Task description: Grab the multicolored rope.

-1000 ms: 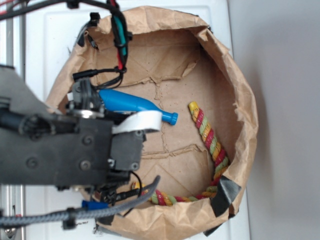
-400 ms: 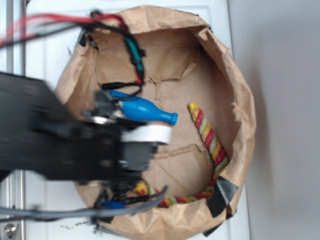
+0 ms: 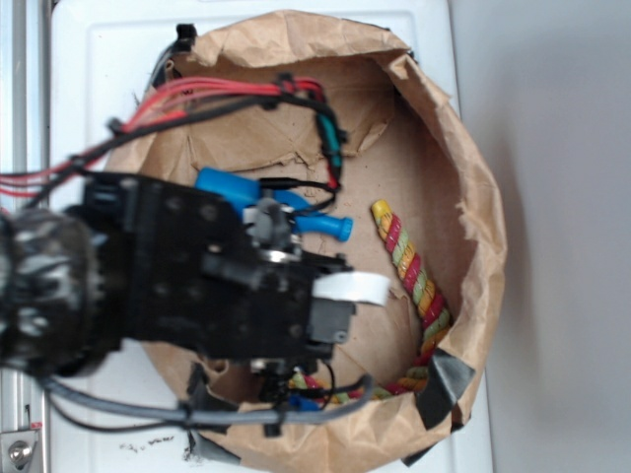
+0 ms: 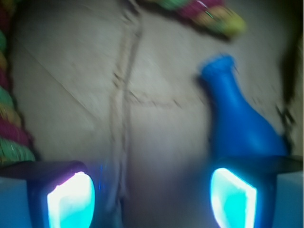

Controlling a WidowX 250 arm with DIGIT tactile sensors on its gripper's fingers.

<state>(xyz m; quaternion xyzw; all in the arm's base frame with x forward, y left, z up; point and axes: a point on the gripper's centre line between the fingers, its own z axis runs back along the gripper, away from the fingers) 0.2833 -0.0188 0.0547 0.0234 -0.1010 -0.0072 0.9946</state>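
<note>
The hand [image 4: 152, 197] hung spread wide and empty over the bare floor of the paper bag [image 3: 488, 246], apparently readied so it could close on something thick. The multicolored rope [image 3: 412, 271] lay curved along the bag's right and near wall, probably because the wall bent it that way. In the wrist view one stretch of the rope [image 4: 12, 118] ran just left of the left finger. The blue bottle [image 3: 296, 209] lay beside the hand, clear of the rope.
</note>
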